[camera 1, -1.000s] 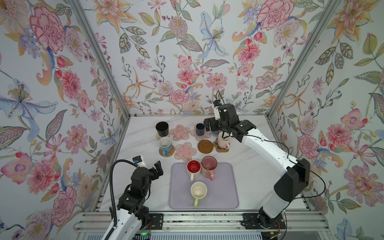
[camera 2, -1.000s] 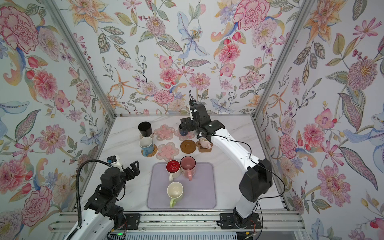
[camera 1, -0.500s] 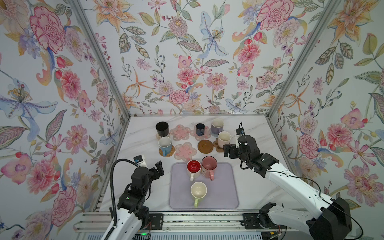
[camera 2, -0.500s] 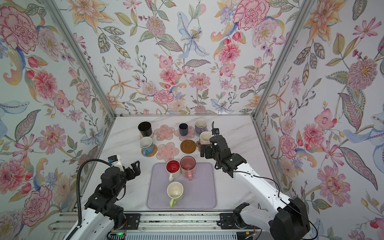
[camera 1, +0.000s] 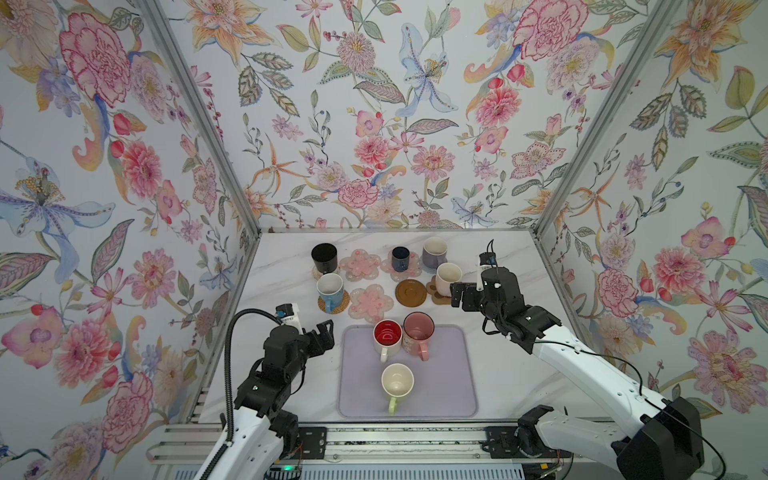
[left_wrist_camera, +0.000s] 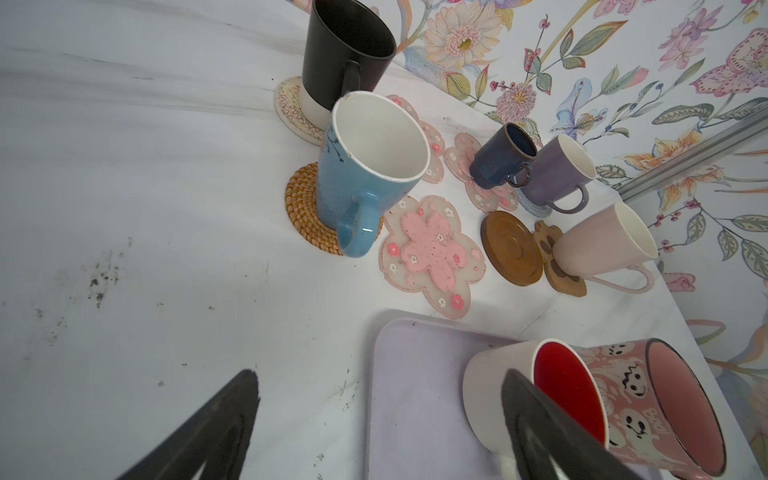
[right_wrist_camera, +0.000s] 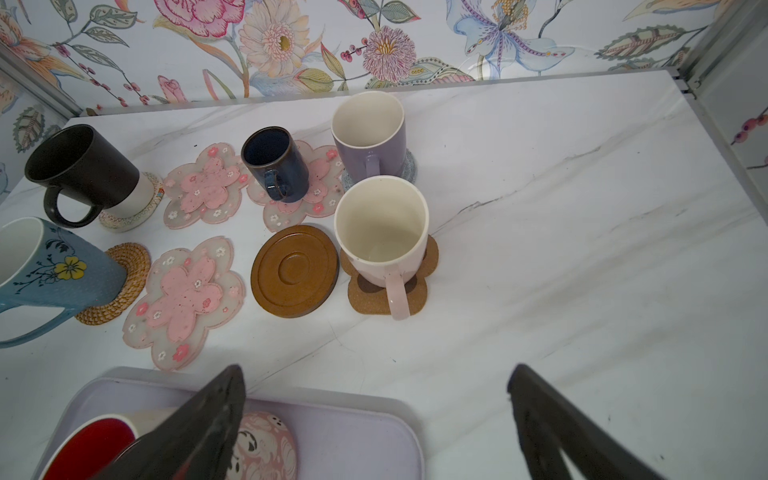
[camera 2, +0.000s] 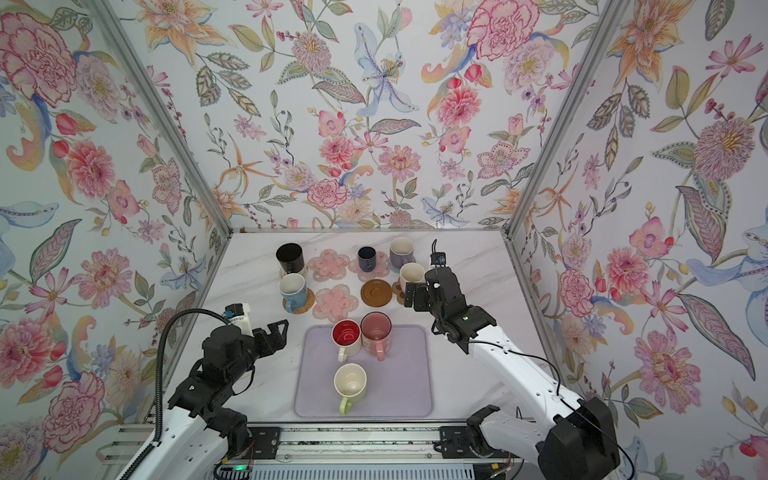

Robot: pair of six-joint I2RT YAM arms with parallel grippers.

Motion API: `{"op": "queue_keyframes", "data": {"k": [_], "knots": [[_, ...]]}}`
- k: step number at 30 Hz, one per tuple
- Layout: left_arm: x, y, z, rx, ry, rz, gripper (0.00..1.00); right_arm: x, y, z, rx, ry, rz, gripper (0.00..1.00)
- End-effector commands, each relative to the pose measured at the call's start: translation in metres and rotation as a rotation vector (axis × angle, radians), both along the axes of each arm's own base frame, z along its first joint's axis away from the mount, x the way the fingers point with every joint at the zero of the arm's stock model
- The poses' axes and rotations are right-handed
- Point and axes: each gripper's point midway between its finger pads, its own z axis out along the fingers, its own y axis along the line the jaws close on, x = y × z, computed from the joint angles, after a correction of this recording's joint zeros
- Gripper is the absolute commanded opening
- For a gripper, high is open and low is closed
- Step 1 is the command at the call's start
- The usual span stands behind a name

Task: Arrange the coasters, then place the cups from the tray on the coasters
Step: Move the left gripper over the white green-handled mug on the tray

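The left gripper [camera 1: 325, 332] and the right gripper [camera 1: 460, 296] hover spread and empty, so the red-inside cup [camera 1: 387, 336], on the tray [camera 1: 440, 386] at the front of the counter [camera 1: 286, 270], likely needs grasping next for the brown disc coaster [camera 1: 410, 293].

- Bright, even, diffuse light; only faint soft shadows on the marble tabletop [camera 1: 286, 266].
- Wrist views: left gripper fingers [left_wrist_camera: 208, 432] blurred, black mug [right_wrist_camera: 83, 174] leaning from wide-angle distortion.

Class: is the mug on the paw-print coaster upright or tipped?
Upright: the cream-pink mug stands mouth-up on the paw-print coaster, its flat inside bottom visible.
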Motion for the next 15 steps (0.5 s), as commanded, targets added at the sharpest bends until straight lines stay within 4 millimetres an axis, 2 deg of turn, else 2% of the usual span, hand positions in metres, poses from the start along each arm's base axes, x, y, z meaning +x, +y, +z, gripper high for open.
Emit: {"op": "queue_keyframes", "data": {"k": [1, 11, 15], "knots": [[-0.008, -0.02, 0.011, -0.028, 0.009, -0.064, 0.93, 0.002, -0.005, -0.005, 0.013, 0.003, -0.026, 0.99], [-0.046, -0.064, 0.013, 0.024, 0.048, -0.221, 0.91, 0.004, -0.005, -0.01, 0.029, 0.017, -0.03, 0.99], [-0.065, -0.08, 0.002, 0.01, 0.085, -0.293, 0.91, 0.003, -0.007, -0.01, 0.033, 0.015, -0.039, 0.99]]}}
